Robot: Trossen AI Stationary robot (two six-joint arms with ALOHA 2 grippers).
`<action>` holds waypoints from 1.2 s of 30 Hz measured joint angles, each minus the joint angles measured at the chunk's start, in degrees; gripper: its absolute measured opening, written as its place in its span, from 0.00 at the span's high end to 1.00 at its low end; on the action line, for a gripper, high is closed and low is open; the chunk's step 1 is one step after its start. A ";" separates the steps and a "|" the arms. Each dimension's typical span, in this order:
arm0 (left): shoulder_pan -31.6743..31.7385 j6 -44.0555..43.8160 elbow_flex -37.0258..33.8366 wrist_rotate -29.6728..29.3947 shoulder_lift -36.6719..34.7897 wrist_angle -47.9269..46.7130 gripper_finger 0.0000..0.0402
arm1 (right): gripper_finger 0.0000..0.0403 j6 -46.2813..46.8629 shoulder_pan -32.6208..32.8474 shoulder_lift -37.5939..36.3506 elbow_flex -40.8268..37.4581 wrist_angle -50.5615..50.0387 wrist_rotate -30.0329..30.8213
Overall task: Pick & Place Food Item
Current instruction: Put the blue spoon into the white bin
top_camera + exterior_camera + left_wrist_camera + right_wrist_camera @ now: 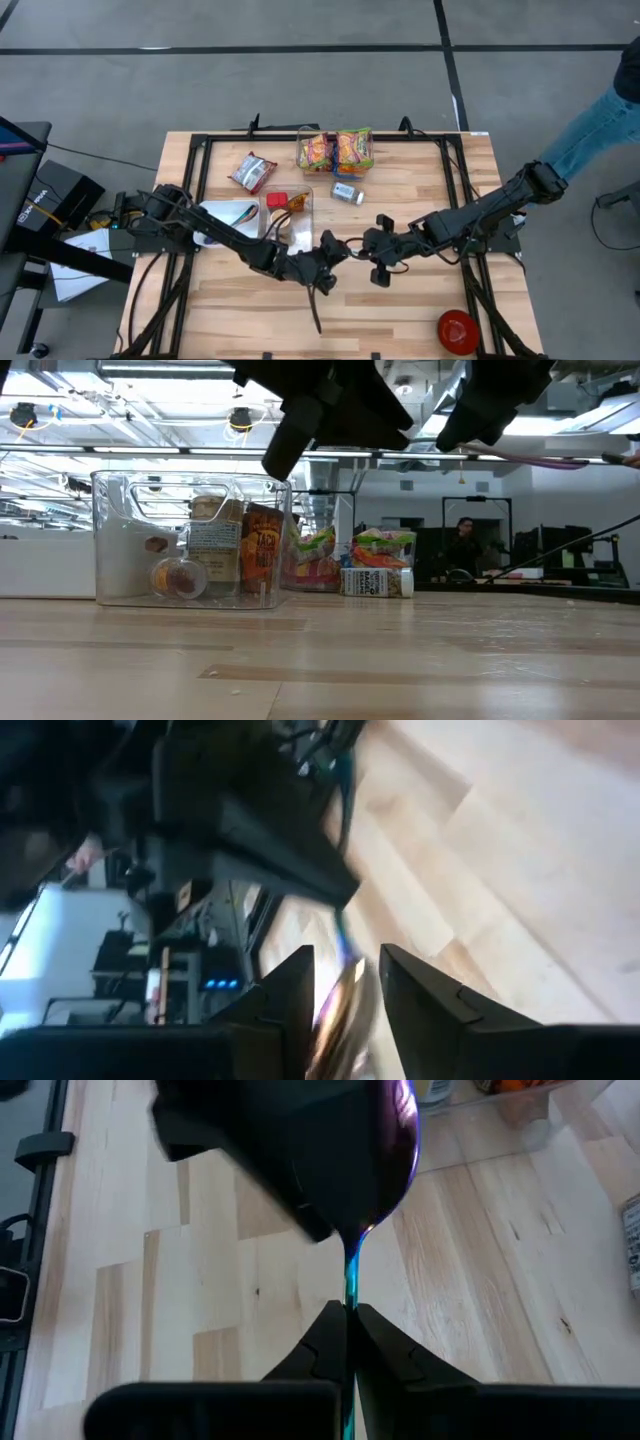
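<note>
An iridescent blue-purple spoon [385,1170] hangs in the air between my two grippers over the middle of the table. It shows as a thin sliver in the high view [350,244]. My left gripper [335,256] comes from the table's left and is part open around the spoon's bowl end. It shows as a dark mass in the right wrist view [260,1140]. My right gripper [350,1320] comes from the table's right and is shut on the handle. In the low view both grippers show only at the top edge, the left [330,410] and the right [490,400]. My left gripper has the spoon's shiny bowl end [345,990] between its two fingers [290,995], level from the table's left. The spoon is clear of the table. Where exactly the pads meet the bowl is hidden by the fingers. My right gripper pinches the spoon's thin handle [351,1285] between its two fingertips [325,1335]. It comes steeply down from the table's right, and the fingers lie along the handle. The bowl [390,1150] sticks out beyond the fingers toward my left gripper, clear of the table.
A clear bin [290,212] with food items stands behind the grippers, beside a white tray [225,215]. Snack packets [335,150], a red-and-silver packet [252,172] and a small can [347,193] lie farther back. A red bowl [457,331] sits at the near right. A person's leg [590,130] shows beyond the table's right.
</note>
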 joint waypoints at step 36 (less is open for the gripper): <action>-0.88 1.25 -0.24 -2.34 -2.00 -6.30 0.99 | 0.91 -4.53 0.11 -0.12 0.07 2.68 -1.09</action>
